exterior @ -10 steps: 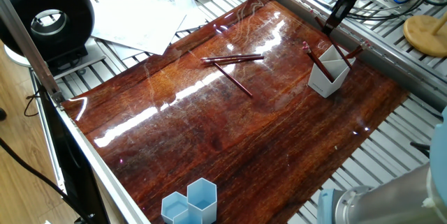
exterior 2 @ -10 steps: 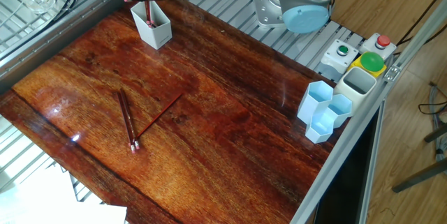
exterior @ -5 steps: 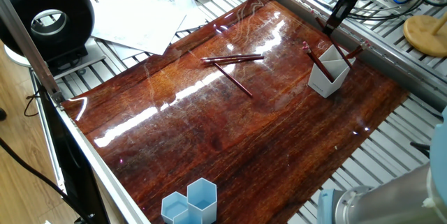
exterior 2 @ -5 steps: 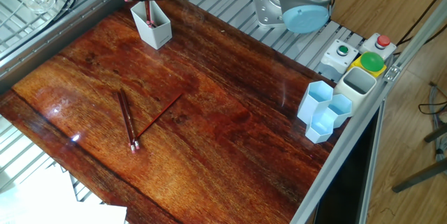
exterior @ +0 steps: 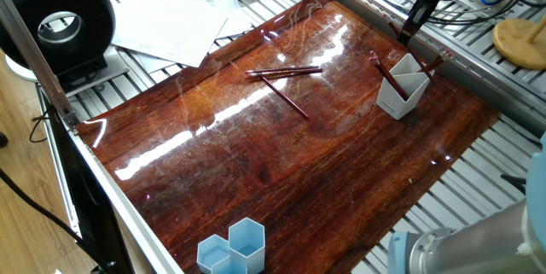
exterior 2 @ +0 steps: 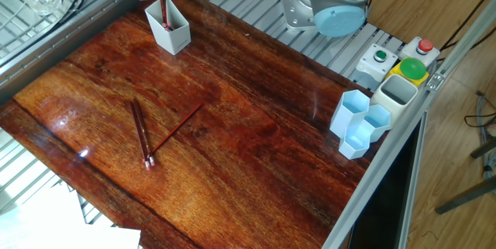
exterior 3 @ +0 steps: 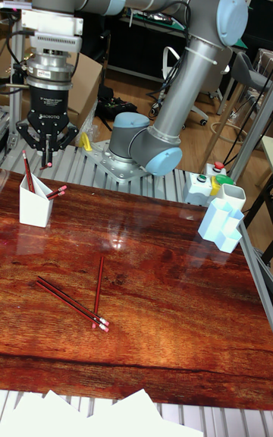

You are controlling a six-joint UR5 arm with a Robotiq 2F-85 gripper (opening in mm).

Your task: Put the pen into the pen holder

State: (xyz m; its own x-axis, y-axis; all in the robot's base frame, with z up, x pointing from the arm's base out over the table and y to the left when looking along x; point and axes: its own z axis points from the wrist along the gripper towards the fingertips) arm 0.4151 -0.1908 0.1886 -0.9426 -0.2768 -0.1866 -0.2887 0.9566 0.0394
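Hovering just above the white cup (exterior 3: 34,209), my gripper (exterior 3: 46,160) points straight down. Its fingertips look drawn near each other in the tall view, but I cannot tell whether they are fully closed, and I see a pen held between them. In one fixed view the gripper (exterior: 409,31) sits over the cup's (exterior: 399,95) far rim.

Three pens are already in that cup. One stands steeply against its tall corner (exterior 3: 27,168); the other two lean out over the low side (exterior 3: 55,193). I judge that the drop is still to come.

Three more pens lie on the wooden table (exterior: 256,163), well apart from the cup. Two rest side by side, touching or nearly so (exterior 3: 72,304), and a single one (exterior 3: 97,293) lies at an angle, its end meeting theirs. The single one looks the easier pick, since its far end lies clear of the pair. The next move calls for turning the held pen upright and lowering it into the cup.

The way across the table is open. The cup stands close to the table's back edge, with a metal rail (exterior: 478,69) just behind it, so I have little room there. Blue hexagonal cups (exterior 3: 220,228) stand at the far corner, and loose papers (exterior: 171,22) lie beyond the pens' side, both out of my path.
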